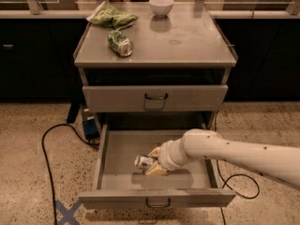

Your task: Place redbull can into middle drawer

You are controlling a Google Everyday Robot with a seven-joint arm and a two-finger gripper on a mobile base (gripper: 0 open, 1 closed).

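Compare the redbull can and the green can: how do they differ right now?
The redbull can is silver; the green can is green. The redbull can is held in the gripper, low inside the open middle drawer; the green can lies free on the cabinet top. Both are tipped on their sides.
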